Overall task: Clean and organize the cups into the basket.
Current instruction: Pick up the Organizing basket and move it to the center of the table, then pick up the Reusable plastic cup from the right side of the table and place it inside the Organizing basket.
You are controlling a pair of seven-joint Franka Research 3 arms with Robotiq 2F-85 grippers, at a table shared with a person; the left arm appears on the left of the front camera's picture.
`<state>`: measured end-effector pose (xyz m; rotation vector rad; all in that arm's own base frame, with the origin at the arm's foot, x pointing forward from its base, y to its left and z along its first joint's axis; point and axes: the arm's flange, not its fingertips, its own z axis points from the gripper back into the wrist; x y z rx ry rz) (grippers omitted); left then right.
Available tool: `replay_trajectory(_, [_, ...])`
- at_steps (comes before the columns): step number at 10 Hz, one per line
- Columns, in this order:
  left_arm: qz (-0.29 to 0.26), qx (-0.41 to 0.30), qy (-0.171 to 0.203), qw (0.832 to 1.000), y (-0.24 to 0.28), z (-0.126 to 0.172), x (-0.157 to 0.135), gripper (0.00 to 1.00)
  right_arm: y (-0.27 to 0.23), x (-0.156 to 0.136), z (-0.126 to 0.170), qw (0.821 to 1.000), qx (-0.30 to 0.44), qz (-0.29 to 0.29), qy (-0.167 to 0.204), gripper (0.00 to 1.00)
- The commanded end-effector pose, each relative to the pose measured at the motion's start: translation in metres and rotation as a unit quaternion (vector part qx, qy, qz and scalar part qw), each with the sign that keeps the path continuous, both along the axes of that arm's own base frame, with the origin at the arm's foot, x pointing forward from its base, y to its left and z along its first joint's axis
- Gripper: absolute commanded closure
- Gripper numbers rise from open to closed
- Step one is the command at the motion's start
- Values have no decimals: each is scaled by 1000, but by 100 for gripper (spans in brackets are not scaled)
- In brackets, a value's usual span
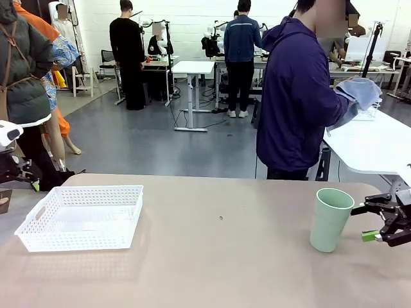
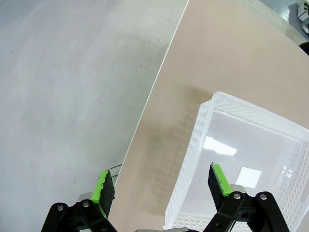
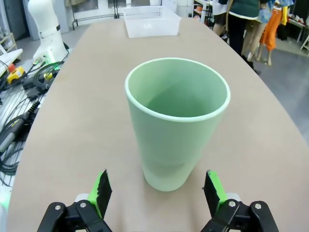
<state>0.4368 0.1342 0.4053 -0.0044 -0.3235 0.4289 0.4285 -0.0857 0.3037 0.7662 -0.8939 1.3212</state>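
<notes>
**Hidden / cut off**
- R gripper (image 1: 371, 222): the front view's right edge crops it. I see only two black fingers and one green pad.
- L arm (image 1: 13, 168): the left edge crops it to a white link and black hardware. I can't read the fingers from the front view.
- Person (image 1: 295, 102), far side of the table, dark blue jacket: holds a blue-grey cloth (image 1: 359, 90) bunched at chest height. The hands are mostly under it, and I can't tell what it wraps, if anything.
- White lattice basket (image 2: 193, 159): the L wrist view's bottom and right edges clip it, and part of its floor lies under the pad.
- Small dark speck (image 1: 221, 218) mid-table: too small to ID.

**Task items**
- Mint green cup (image 1: 331, 218): upright, mouth up, at the right side of the tan table (image 1: 225, 269), well apart from the basket.
- Basket (image 1: 96, 190): sits flat at the table's left side. The R wrist view shows it far off (image 3: 151, 21) beyond the cup (image 3: 176, 121).

**Arm pose / tool state**
- R gripper (image 3: 157, 186): low over the table, fingers aimed sideways at the cup. Jaws spread wide, nothing held. The pads flank the cup's base in the wrist view. From the front I see a gap between the fingertips and the cup wall.
- L gripper (image 2: 161, 183): points down at the table edge by the basket's corner. Jaws spread wide, nothing held. One pad is over the table edge, the other over the basket's inside.
</notes>
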Motion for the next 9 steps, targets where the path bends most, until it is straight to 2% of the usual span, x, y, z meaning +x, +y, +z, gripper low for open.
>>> replay_trajectory(1, [8,14,2,1000,-5,-2,5,0,1,12,-8,1000,1,-20,-15,0])
replay_trajectory(5, [11,44,3,999,-14,-13,8,0,10,24,-17,999,10,-18,32,0])
replay_trajectory(6, [23,62,13,998,-14,-12,5,0,11,22,-12,997,9,-48,64,0])
replay_trajectory(7, [-9,16,6,1000,-6,-7,4,0,2,15,-15,1000,5,-10,15,0])
replay_trajectory(9, [-9,16,6,1000,-6,-7,4,0,2,15,-15,1000,5,-10,15,0])
